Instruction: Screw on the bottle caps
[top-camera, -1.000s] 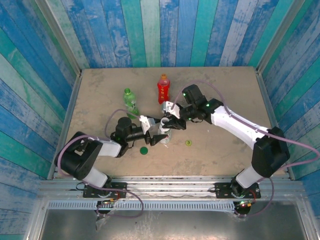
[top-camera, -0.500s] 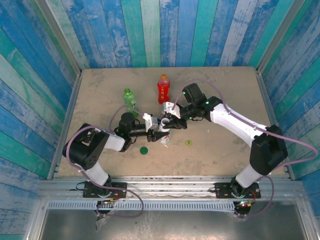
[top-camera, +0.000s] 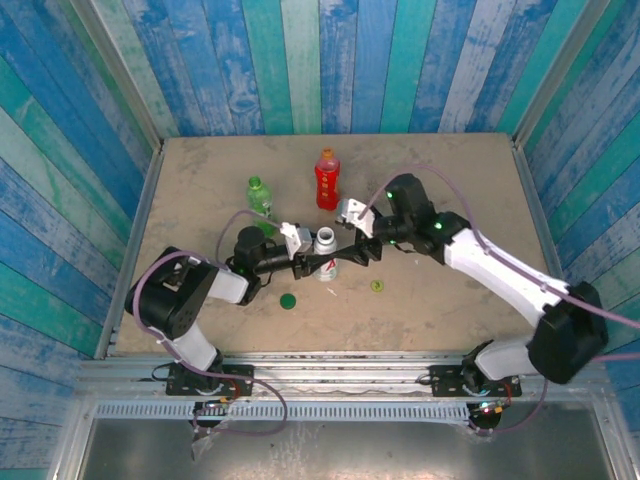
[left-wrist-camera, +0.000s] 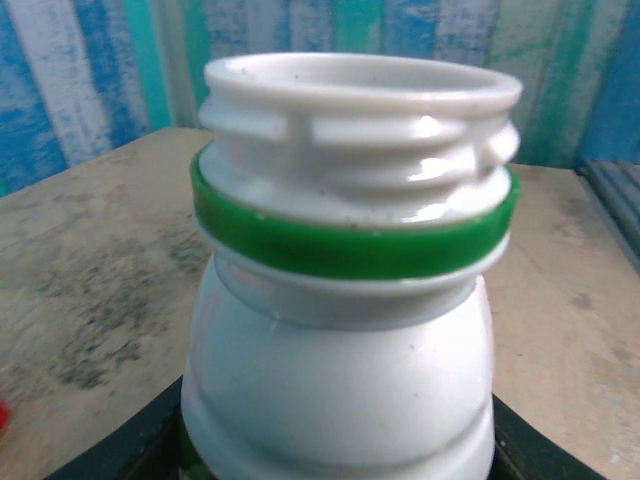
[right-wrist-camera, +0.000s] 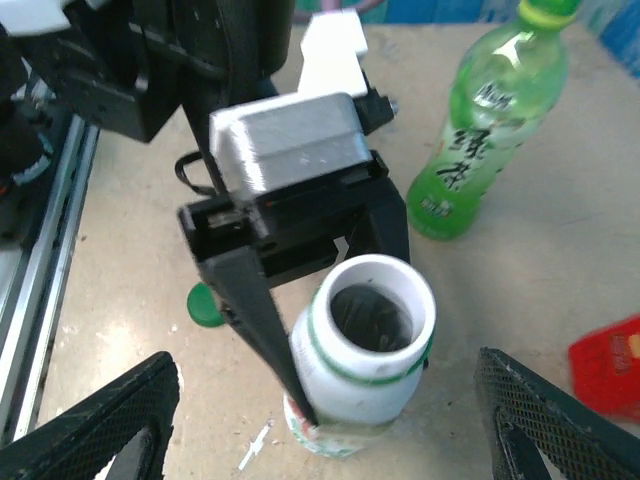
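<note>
Closed in since a second ago, the left gripper (top-camera: 318, 265) clamps the white plastic bottle (top-camera: 325, 238), upright at mid-table, neck uncapped. A round dark green plastic cap (top-camera: 288, 300) lies near-left of it, across from the right gripper (top-camera: 350, 248), which has withdrawn rightward, jaws apart, empty.

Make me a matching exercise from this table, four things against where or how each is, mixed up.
1 white bottle
2 red bottle
3 dark green cap
4 yellow-green cap

A orange top
B loose on the table, left of the white bottle
C uncapped, in the left gripper
D loose on the table, right of the white bottle

Pairs: 1C, 2A, 3B, 4D
</note>
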